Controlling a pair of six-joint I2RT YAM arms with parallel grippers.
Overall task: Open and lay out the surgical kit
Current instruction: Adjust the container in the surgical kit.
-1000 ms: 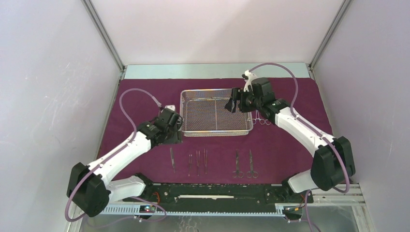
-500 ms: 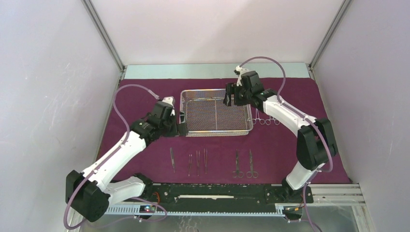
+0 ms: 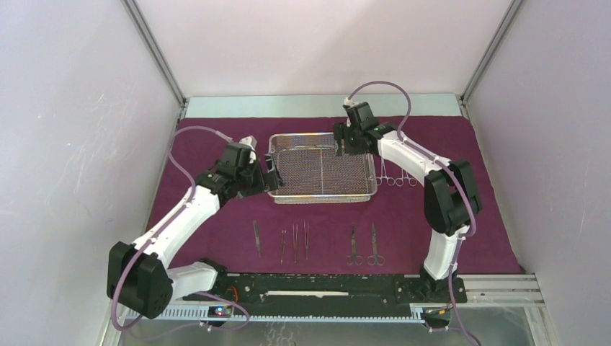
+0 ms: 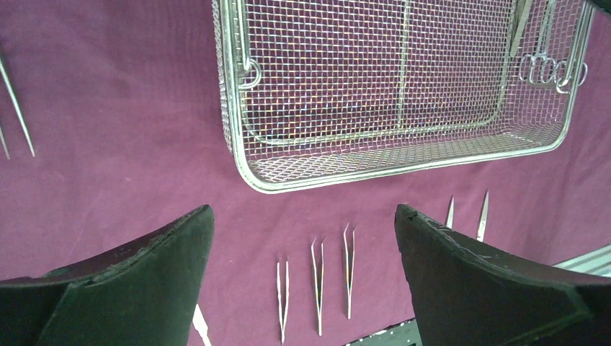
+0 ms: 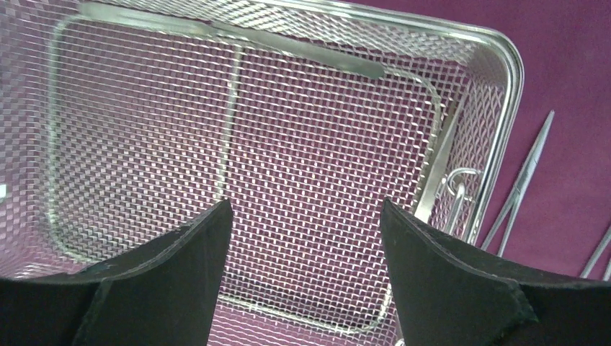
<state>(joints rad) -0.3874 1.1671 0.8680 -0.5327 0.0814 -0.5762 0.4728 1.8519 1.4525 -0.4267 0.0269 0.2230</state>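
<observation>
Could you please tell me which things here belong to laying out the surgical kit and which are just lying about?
Belong to the job: maroon cloth, mesh tray, tweezers, scissors, ring-handled clamps beside the tray.
Just there: black base rail, enclosure walls.

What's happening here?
Two arms are laying out a surgical kit on the maroon cloth. The mesh tray still holds a few metal instruments. Tweezers and scissors lie in a row near the arms, with clamps beside the tray's right end. The left gripper is open at the tray's left end, and the right gripper is open above its far right part. Neither holds anything.
</observation>
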